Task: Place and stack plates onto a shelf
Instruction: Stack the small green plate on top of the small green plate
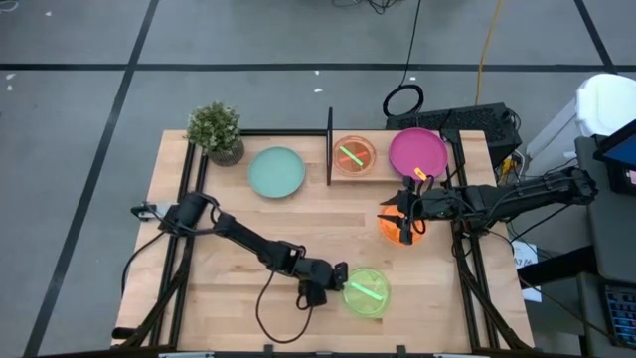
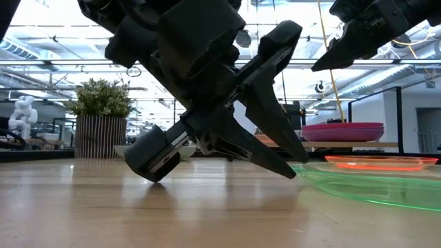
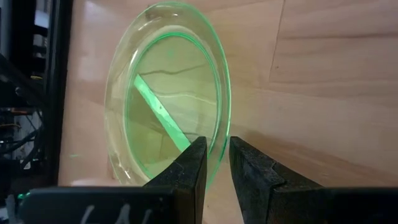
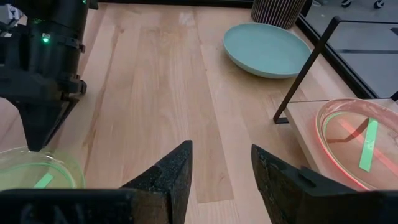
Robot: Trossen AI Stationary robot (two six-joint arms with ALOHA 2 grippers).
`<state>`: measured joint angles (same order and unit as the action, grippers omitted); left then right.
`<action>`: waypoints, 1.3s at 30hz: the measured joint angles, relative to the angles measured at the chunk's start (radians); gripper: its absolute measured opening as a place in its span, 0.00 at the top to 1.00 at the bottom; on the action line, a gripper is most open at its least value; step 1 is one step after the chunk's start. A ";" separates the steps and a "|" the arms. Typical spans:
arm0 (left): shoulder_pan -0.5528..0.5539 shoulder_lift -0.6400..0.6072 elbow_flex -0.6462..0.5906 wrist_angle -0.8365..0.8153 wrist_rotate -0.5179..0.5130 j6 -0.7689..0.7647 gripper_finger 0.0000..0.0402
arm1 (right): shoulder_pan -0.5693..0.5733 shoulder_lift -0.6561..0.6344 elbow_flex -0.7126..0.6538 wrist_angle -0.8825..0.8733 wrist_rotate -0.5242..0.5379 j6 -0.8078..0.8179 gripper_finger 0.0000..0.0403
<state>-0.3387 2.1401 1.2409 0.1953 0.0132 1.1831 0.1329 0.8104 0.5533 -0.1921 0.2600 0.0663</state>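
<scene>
Two grippers at work. Nearest, left gripper (image 1: 340, 279) sits low at the table's near edge, fingers nearly together, around the left rim of the green plate (image 1: 367, 292); left wrist view shows the rim running between the two fingertips (image 3: 194, 163). Green plate lies flat on the table (image 1: 238, 229), near right of centre, just right of that gripper. Farther back, right gripper (image 1: 405, 221) hangs spread, holding nothing, over the orange plate (image 1: 391, 227), which lies on the table at right. Beyond it, on the far side, the shelf (image 1: 353, 170) holds an orange plate (image 1: 353, 154) with a green plate inside it. Magenta plate (image 1: 417, 152) sits on the right part of the shelf. Teal plate (image 1: 276, 171) lies left of the shelf's black panel (image 1: 329, 147), potted plant (image 1: 217, 130) at far left.
</scene>
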 joint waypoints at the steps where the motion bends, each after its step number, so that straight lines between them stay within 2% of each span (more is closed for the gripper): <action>1: -0.001 0.002 0.011 -0.005 -0.004 0.003 0.81 | 0.000 0.000 0.000 0.000 0.000 0.000 0.63; 7: -0.001 0.007 0.076 -0.117 -0.012 0.025 0.81 | 0.000 0.000 0.000 -0.001 0.000 0.000 0.63; 21: -0.007 0.004 0.178 -0.252 -0.014 0.030 0.81 | 0.000 0.000 0.000 -0.007 0.000 -0.002 0.63; 25: -0.009 0.001 0.186 -0.286 -0.013 0.076 0.81 | 0.000 0.000 0.000 -0.007 0.000 -0.002 0.63; 39: -0.011 0.000 0.158 -0.227 -0.037 0.117 0.81 | 0.000 0.000 0.000 -0.006 0.000 -0.003 0.63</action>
<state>-0.3500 2.1403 1.3987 -0.0319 -0.0235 1.3002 0.1328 0.8101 0.5533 -0.1986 0.2596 0.0635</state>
